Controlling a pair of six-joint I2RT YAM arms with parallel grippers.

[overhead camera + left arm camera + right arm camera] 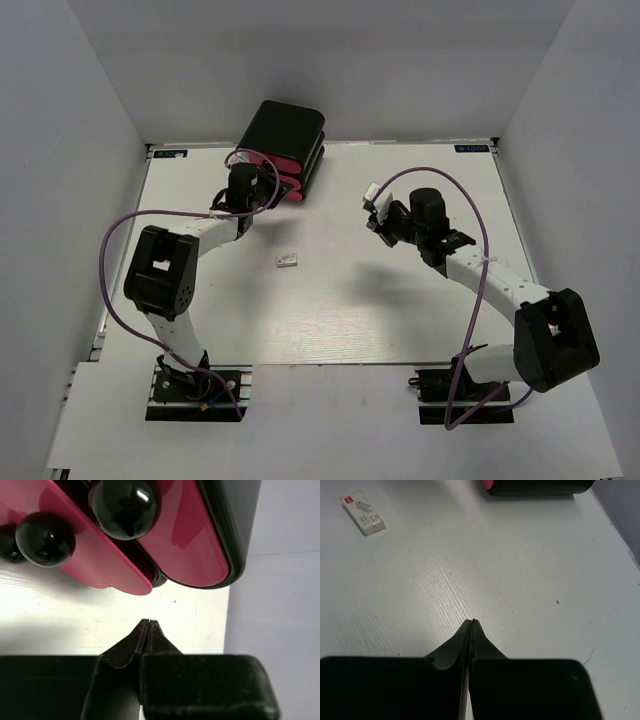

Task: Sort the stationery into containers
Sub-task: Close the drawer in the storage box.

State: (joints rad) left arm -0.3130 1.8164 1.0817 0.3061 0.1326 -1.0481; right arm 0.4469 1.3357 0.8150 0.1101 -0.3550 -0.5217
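While left gripper [148,623] is hovering by drawers [192,545], fingers pressed together, empty, it is risking shoving knob [124,505], not gripping; right gripper [472,624] likewise closed, eraser [364,513] lying apart.

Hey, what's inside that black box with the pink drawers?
The black box holds pink-red drawers with black knobs. Their fronts cover the insides, so any contents are hidden. The white eraser lies outside, on the table.
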